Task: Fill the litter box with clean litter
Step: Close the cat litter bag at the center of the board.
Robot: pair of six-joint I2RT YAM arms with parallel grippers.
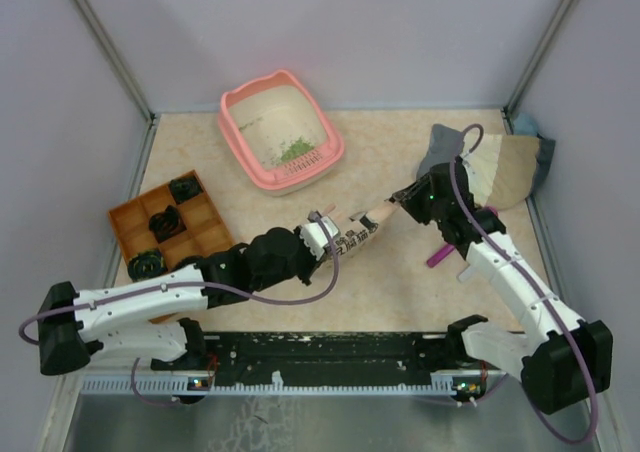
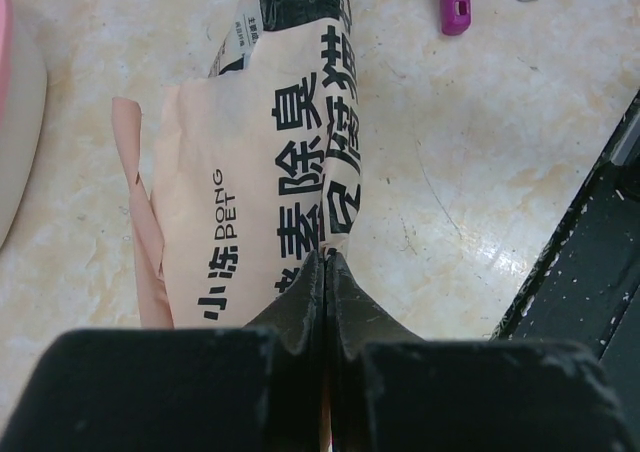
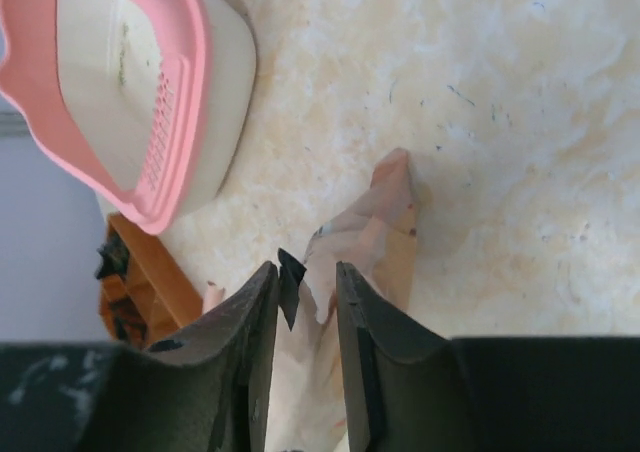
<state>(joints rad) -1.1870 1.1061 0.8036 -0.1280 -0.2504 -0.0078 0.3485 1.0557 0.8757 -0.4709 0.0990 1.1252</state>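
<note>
**ITEM: LITTER BOX, PARTLY FILLED. BAG HELD OVER TABLE**

- Litter box (image 1: 265,112): at 12 o'clock on the table. Stiff plastic, likely light, and may slide if nudged.
- Clean litter (image 1: 295,152): a small green pile at the box's 5 o'clock corner. Loose granules that will probably scatter, so they are best poured, not pinched.
- Paper bag (image 1: 358,230): at 5 o'clock of the box. Soft and creased, it should crumple or tear. Take hold on a folded end.
- Left gripper (image 2: 327,257): clamped together on the bag's printed end.
- Right gripper (image 3: 305,272): jaws slightly apart, with the bag's pinched tip lying loosely between them.
</note>
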